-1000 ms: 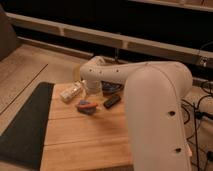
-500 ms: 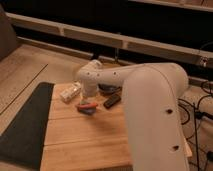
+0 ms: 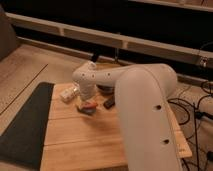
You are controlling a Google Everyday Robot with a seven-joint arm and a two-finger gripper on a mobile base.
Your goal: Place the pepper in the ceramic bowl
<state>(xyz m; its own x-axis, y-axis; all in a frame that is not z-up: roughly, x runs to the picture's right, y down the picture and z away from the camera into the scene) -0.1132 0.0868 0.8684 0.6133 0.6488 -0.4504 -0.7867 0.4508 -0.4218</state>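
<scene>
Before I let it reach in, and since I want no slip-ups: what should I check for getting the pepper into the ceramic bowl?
1. Pepper in view, resting on or against the blue block: ok.
2. Gripper low over the wooden table, close to the pepper: ok.
3. Fingers open, nothing held: ok.
4. Ceramic bowl located: cannot tell; the arm hides what lies behind it.
5. Dark bar apart from the pepper, on its right: ok.
</scene>
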